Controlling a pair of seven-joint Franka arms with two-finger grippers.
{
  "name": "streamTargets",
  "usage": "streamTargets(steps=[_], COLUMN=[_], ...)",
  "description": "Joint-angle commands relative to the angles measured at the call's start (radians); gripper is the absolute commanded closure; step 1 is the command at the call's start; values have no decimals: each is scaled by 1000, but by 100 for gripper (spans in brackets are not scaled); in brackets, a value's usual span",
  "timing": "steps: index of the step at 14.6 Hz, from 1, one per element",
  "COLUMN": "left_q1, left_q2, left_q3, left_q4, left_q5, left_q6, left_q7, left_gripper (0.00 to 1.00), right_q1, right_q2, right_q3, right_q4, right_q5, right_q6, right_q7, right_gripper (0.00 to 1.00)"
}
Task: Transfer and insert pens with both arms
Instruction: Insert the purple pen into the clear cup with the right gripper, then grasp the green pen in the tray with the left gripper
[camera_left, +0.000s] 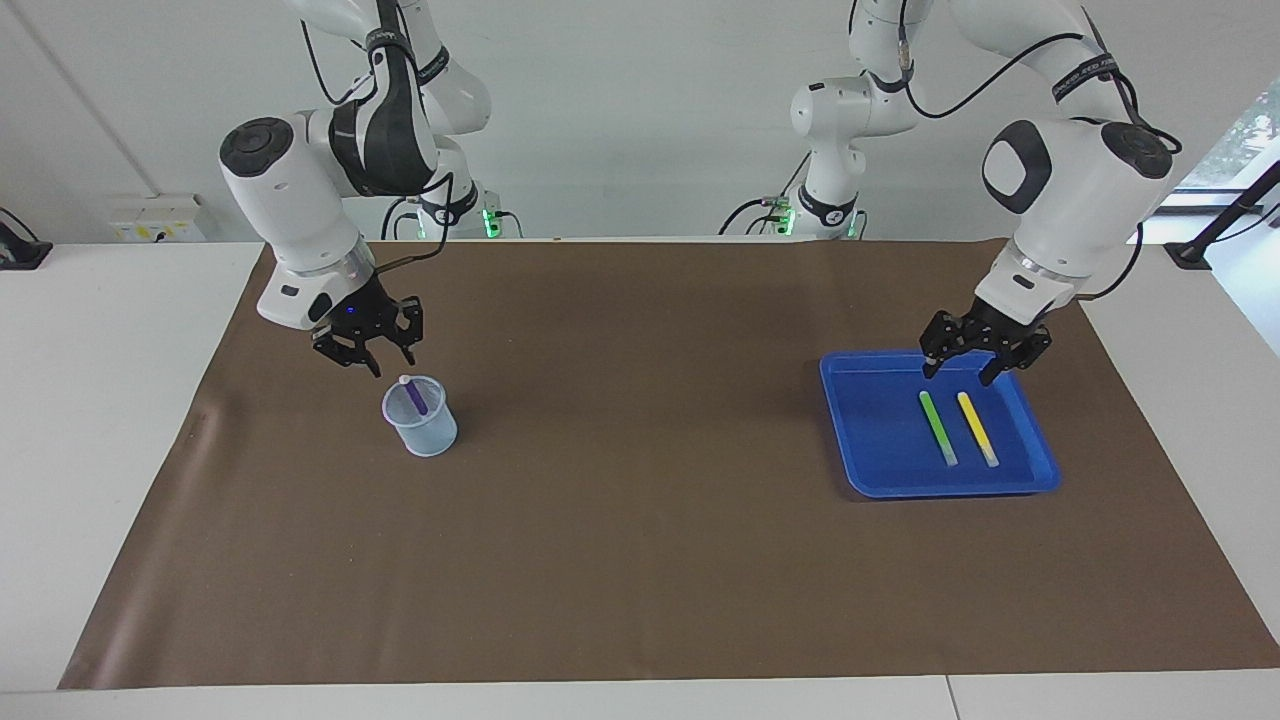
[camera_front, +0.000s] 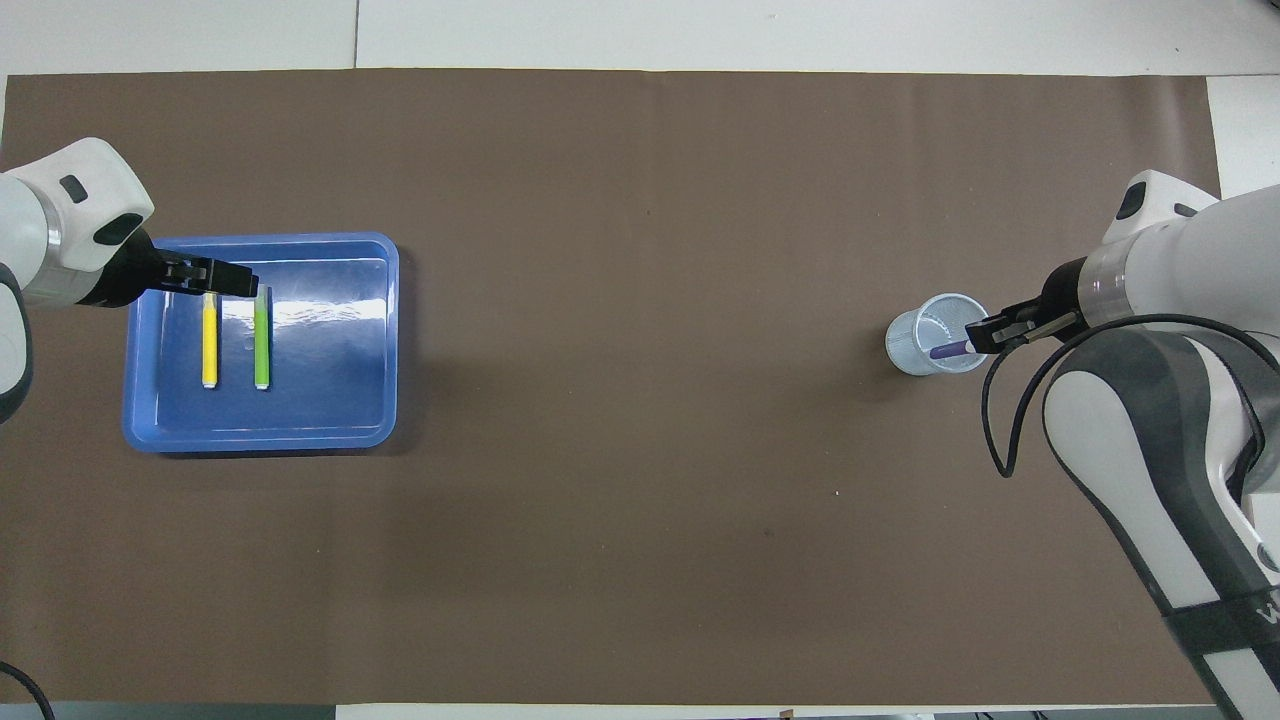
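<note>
The purple pen (camera_left: 417, 398) leans inside a translucent cup (camera_left: 427, 432) toward the right arm's end of the table. My right gripper (camera_left: 375, 362) hangs open just above the cup's rim, clear of the pen. In the overhead view the purple pen (camera_front: 948, 350) pokes out of the cup (camera_front: 905, 345) beside the right gripper (camera_front: 975, 340). A green pen (camera_left: 937, 428) and a yellow pen (camera_left: 977, 428) lie side by side in a blue tray (camera_left: 870, 420). My left gripper (camera_left: 958, 372) is open over their far ends. The overhead view shows the left gripper (camera_front: 228, 283) above the yellow pen (camera_front: 209, 340) and green pen (camera_front: 261, 340).
A brown mat (camera_left: 640, 550) covers most of the white table. My two white arms (camera_left: 450, 200) with green-lit bases stand at the robots' edge of the table. The blue tray (camera_front: 330, 380) sits toward the left arm's end.
</note>
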Motion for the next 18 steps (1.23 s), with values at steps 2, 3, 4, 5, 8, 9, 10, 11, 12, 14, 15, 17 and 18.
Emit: streamTargets(steps=[2,3,4,5,8,9,10,11,12,14,15,17,18], left_q1=[43,51,63,67,71,69,69,66,63,67,72,77,83], left_q2=[62,88,114,137,202,222,231,231,232,236,236,234,232], left_q3=[-13,-13,-13,-13,-13,-13,-13,-13,-13,-13,-13,-13,-13], left_q4=[-48,-48,-51,-56,-82,-89,-106,-125,-129,-135,-139,-143,-152], left_q5=[63,63,63,63,61,61,61,63,61,61,61,61,61], left_q6=[98,116,144,168,240,259,280,306,316,307,304,304,304], left_q7=[108,112,112,112,98,74,19,-24,-46,-91,-94,-94,-95], left_gripper=[13,13,10,10,10,10,11,11,11,11,12,16,32], right_q1=[2,2,2,2,28,28,31,33,33,54,59,95,105], right_q2=[-38,-38,-38,-41,-58,-81,-89,-90,-91,-91,-91,-91,-91], right_q3=[12,12,12,13,15,15,15,16,19,19,19,19,19], right_q4=[137,197,240,249,222,179,158,154,154,151,148,142,136], right_q5=[49,108,205,280,415,475,515,534,534,548,569,597,606], right_q6=[-159,-224,-272,-287,-309,-294,-271,-257,-252,-229,-206,-138,-111], right_q7=[-8,-5,4,37,276,342,390,413,426,484,530,611,646], right_gripper=[0,0,0,0,0,0,0,0,0,0,0,0,0])
